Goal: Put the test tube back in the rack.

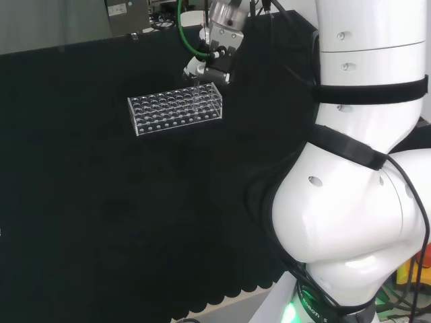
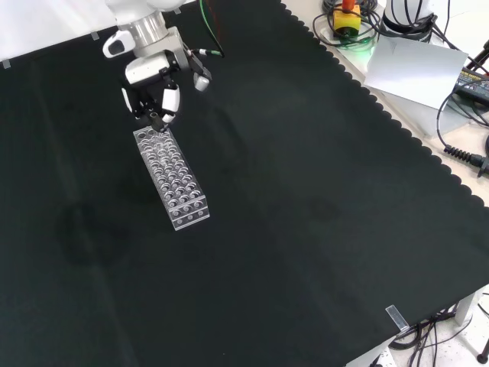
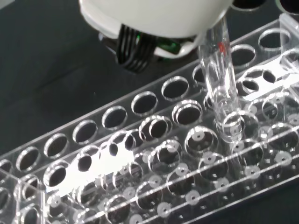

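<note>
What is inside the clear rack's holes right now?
One test tube enters a hole of the rack, held by the robot hand. Other visible holes look empty; the tube's top is covered.

Test tube (image 3: 219,88) in rack (image 3: 154,154) hole

bench (image 2: 321,229) blk cloth | on it: clear rack (image 2: 173,180)

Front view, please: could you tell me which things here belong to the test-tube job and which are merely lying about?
Belonging to the job:
- hand
- test tube, held over the rack
- clear rack

Lying about:
- grey sheet beyond the cloth's edge
- cables
- yellow and red button box
</note>
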Robot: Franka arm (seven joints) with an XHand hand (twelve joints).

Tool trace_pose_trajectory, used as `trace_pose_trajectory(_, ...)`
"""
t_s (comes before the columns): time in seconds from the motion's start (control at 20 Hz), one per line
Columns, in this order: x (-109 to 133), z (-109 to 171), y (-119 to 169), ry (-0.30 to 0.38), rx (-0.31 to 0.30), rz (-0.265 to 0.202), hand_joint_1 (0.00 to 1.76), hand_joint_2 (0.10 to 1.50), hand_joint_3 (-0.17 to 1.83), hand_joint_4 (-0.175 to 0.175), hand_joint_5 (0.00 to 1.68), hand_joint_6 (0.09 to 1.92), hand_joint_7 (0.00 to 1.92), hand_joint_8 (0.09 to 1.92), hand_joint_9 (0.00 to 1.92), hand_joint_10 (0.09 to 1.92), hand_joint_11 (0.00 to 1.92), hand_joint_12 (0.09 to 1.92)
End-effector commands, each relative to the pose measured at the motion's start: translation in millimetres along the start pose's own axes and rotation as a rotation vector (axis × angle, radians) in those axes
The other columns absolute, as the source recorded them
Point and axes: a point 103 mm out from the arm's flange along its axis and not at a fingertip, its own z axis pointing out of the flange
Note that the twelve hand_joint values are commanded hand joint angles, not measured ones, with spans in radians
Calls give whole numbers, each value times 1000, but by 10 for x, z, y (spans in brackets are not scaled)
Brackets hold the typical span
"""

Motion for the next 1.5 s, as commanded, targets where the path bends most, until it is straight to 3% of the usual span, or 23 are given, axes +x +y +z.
trace_pose_trajectory(0.05, 28, 144, -1, 4, 14, -12, 1232, 602, 663, -175, 1446, 342, 1847, 326, 1778, 256, 1366, 848)
trace_pose_trajectory(0.25, 29, 138, -2, 12, 15, -11, 1232, 602, 663, -175, 1446, 342, 1845, 326, 1777, 255, 1367, 848)
trace_pose_trajectory(0.4, 30, 138, 1, 71, 54, 1, 1230, 635, 615, -175, 1426, 357, 1812, 318, 1742, 256, 1326, 922)
trace_pose_trajectory(0.55, 35, 115, 18, 116, 91, 2, 1263, 741, 440, -175, 1359, 401, 1522, 347, 1571, 267, 1057, 1176)
trace_pose_trajectory(0.75, 51, 64, 12, 130, 106, -7, 1168, 974, 88, -81, 1192, 649, 1156, 670, 1200, 613, 788, 1348)
trace_pose_trajectory(0.95, 55, -4, -30, 138, 106, -12, 1170, 933, -13, -68, 1052, 543, 922, 820, 1050, 724, 703, 1362)
trace_pose_trajectory(1.2, 57, -71, -70, 145, 98, -26, 1167, 929, -27, -51, 1027, 513, 853, 826, 1007, 728, 672, 1361)
trace_pose_trajectory(1.5, 129, -441, -203, 183, 90, -53, 1154, 947, -69, -22, 972, 519, 734, 861, 916, 754, 623, 1378)
